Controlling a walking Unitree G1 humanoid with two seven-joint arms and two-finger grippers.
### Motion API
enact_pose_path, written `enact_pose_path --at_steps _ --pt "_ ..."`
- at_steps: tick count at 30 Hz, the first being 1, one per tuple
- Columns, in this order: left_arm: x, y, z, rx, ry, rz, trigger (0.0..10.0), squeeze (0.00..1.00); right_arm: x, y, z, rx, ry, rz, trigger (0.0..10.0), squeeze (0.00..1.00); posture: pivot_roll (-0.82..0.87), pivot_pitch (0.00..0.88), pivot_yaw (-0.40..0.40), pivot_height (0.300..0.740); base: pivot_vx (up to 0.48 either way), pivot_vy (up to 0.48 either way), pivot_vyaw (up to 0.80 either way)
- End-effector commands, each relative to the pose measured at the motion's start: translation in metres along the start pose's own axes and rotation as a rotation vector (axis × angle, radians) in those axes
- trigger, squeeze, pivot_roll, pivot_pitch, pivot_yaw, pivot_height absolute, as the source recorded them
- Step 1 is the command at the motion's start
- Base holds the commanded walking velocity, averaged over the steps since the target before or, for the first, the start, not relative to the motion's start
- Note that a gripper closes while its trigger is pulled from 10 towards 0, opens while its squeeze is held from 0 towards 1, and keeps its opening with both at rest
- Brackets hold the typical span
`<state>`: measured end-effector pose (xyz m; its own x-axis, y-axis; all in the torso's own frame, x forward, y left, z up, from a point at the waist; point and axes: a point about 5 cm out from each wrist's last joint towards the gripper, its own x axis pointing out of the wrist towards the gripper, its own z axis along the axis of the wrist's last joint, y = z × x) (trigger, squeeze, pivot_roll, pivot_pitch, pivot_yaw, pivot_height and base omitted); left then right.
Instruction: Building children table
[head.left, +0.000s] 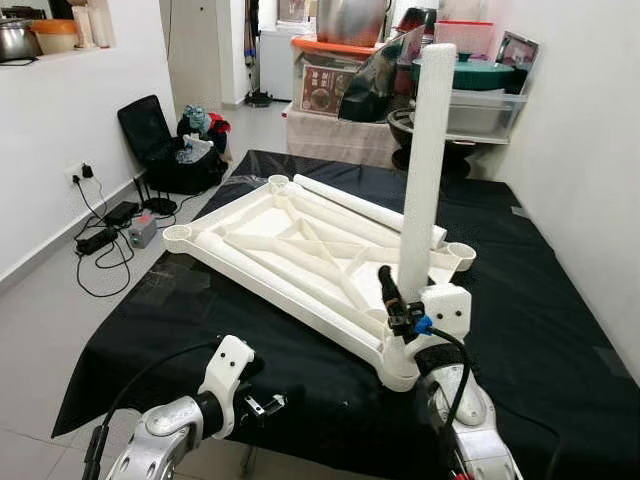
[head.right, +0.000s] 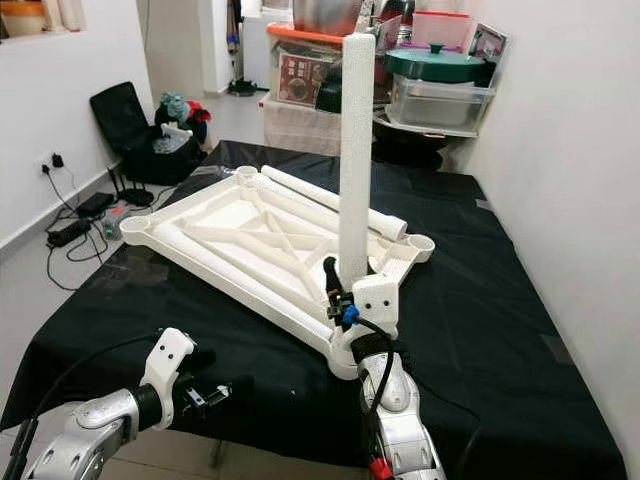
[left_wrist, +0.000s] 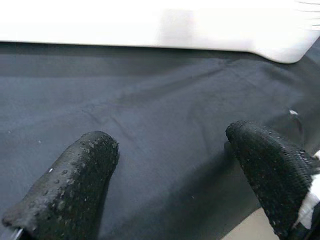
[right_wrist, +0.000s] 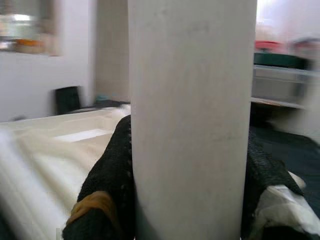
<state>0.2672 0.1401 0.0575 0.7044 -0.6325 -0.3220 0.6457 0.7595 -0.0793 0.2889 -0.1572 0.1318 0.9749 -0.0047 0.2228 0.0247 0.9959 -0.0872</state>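
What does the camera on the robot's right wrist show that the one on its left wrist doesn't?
The right wrist view shows the white table leg close up, standing upright and pinched in the right gripper, with shelves and a white wall blurred behind. The left wrist view shows the left gripper with its jaws apart and holding nothing, above the black cloth. Both show part of the white tabletop and black dotted fingers.

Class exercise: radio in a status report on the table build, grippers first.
Right gripper shut on leg, upright at tabletop near corner. Left gripper open, over black cloth. Spare legs lying on tabletop.
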Motion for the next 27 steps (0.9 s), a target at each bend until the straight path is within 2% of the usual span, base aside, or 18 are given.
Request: enact_pose_path --at_steps 1,2,4,6,8,9,12,13,17,24,25,27 --pt "0.001 0.001 -0.001 -0.013 0.007 0.008 10.0 0.0 -0.019 -0.026 -0.046 -0.039 0.246 -0.164 0.0 0.0 0.06 0.0 -0.065 0.74 0.0 0.0 0.0" --pt "0.002 0.001 -0.001 -0.014 0.006 0.01 10.0 0.0 -0.018 -0.031 -0.048 -0.014 0.257 -0.223 0.0 0.0 0.05 0.0 -0.067 0.74 0.0 0.0 0.0" --pt "0.002 0.001 -0.001 -0.014 0.006 0.01 10.0 0.0 -0.018 -0.031 -0.048 -0.014 0.257 -0.223 0.0 0.0 0.05 0.0 -0.067 0.74 0.0 0.0 0.0" --pt "0.002 0.002 -0.001 -0.019 0.005 0.021 10.0 0.0 -0.02 -0.042 -0.056 0.087 0.305 -0.372 0.0 0.0 0.06 0.0 -0.069 0.74 0.0 0.0 0.0" --pt "0.002 0.002 -0.001 -0.019 0.005 0.021 10.0 0.0 -0.02 -0.042 -0.056 0.087 0.305 -0.372 0.0 0.0 0.06 0.0 -0.069 0.74 0.0 0.0 0.0" --pt "0.002 0.002 -0.001 -0.02 0.004 0.027 10.0 0.0 -0.022 -0.047 -0.061 0.125 0.332 -0.446 0.0 0.0 0.06 0.0 -0.07 0.74 0.0 0.0 0.0" --pt "0.002 0.003 -0.001 -0.02 0.004 0.032 10.0 0.0 -0.025 -0.051 -0.064 0.139 0.351 -0.507 0.0 0.0 0.06 0.0 -0.071 0.74 0.0 0.0 0.0" --pt "0.002 0.003 -0.001 -0.02 0.005 0.038 10.0 0.0 -0.027 -0.056 -0.065 0.131 0.355 -0.572 0.0 0.0 0.06 0.0 -0.071 0.74 0.0 0.0 0.0" --pt "0.003 0.004 -0.001 -0.019 0.005 0.045 10.0 0.0 -0.03 -0.062 -0.064 0.098 0.343 -0.654 0.0 0.0 0.06 0.0 -0.069 0.74 0.0 0.0 0.0" --pt "0.003 0.005 -0.001 -0.016 0.006 0.046 10.0 0.0 -0.03 -0.064 -0.062 0.073 0.321 -0.679 0.0 0.0 0.05 0.0 -0.064 0.74 0.0 0.0 0.0" --pt "0.003 0.005 -0.001 -0.015 0.006 0.046 10.0 0.0 -0.027 -0.059 -0.061 0.106 0.307 -0.641 0.0 0.0 0.05 0.0 -0.062 0.74 0.0 0.0 0.0" --pt "0.003 0.005 -0.001 -0.015 0.006 0.046 10.0 0.0 -0.027 -0.059 -0.061 0.106 0.307 -0.641 0.0 0.0 0.05 0.0 -0.062 0.74 0.0 0.0 0.0"
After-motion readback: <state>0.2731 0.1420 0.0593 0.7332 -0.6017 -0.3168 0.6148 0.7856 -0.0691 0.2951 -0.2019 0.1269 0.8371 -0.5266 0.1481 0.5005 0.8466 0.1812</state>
